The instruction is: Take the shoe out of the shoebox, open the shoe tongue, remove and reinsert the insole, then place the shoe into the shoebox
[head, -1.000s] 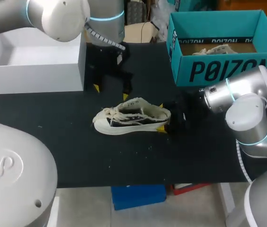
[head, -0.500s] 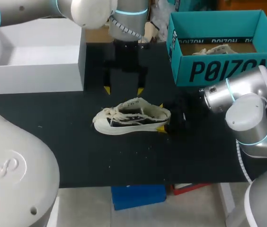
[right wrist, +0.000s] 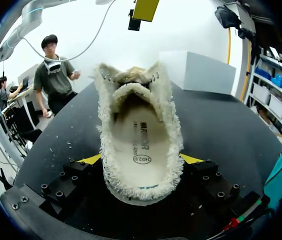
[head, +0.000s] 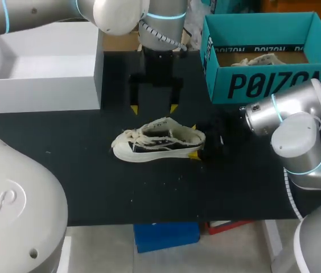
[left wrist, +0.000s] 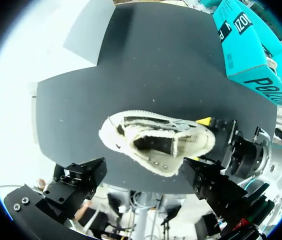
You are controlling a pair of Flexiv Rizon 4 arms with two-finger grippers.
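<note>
A cream low-top shoe (head: 157, 141) with a dark side panel lies on the black table (head: 64, 170), toe to the left. My right gripper (head: 194, 142) is shut on its heel, a yellow tip on either side. Seen from the right wrist, the heel sits between the fingers (right wrist: 140, 160), the tongue stands up and the printed insole (right wrist: 138, 145) lies inside. My left gripper (head: 153, 108) hangs open just behind the shoe, touching nothing. Its wrist camera looks down into the shoe (left wrist: 156, 145), its fingers (left wrist: 86, 180) wide apart, with the right gripper (left wrist: 206, 140) at the heel.
The teal shoebox (head: 263, 85) stands at the back right with another pale shoe (head: 263, 58) inside. A white open box (head: 41, 79) fills the back left. Bare black tabletop lies in front of the shoe.
My left arm has swung to the right and its gripper has turned, so both tips now hang level behind the shoe's middle. The shoe and the right arm have not moved.
</note>
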